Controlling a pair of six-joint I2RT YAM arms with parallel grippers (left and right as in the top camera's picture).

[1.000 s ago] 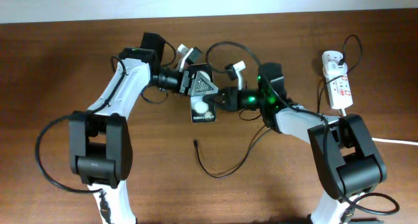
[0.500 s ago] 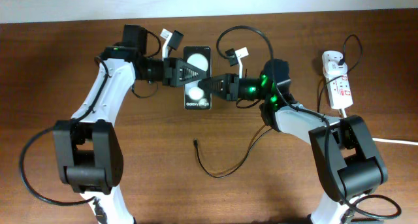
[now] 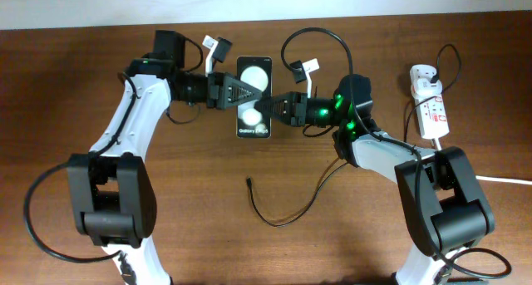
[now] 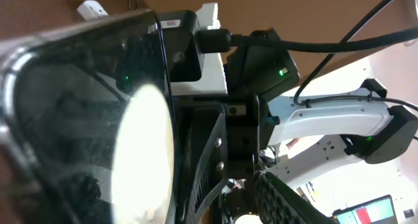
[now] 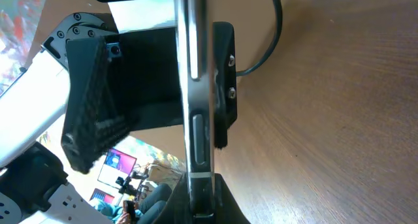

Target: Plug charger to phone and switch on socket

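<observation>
We found the black rectangular glass-faced phone (image 3: 254,129) near the middle of the desk's far edge. Its face was turned to the overhead camera and showed two white round spots and small white lettering. It was held clear of the brown wooden desk.

The left gripper (image 3: 246,92) reached in from the left-edge side and was closing on the phone's left long side. In the right wrist view, its black fingers (image 5: 98,100) stood apart, not yet gripping both faces of the phone. The right gripper (image 3: 271,109) reached in from the right-edge side and was closed on the opposite long side.

The thin black charger cable (image 3: 287,217) lay looped on the desk nearer the front edge. Its small black plug tip (image 3: 249,183) lay free, well apart from the phone.

The white elongated plastic power strip (image 3: 432,110), with red switch marks, lay toward the far right corner. A white adapter (image 3: 422,73) was plugged in at its far end. A thick white cord (image 3: 507,179) ran to the right edge.
</observation>
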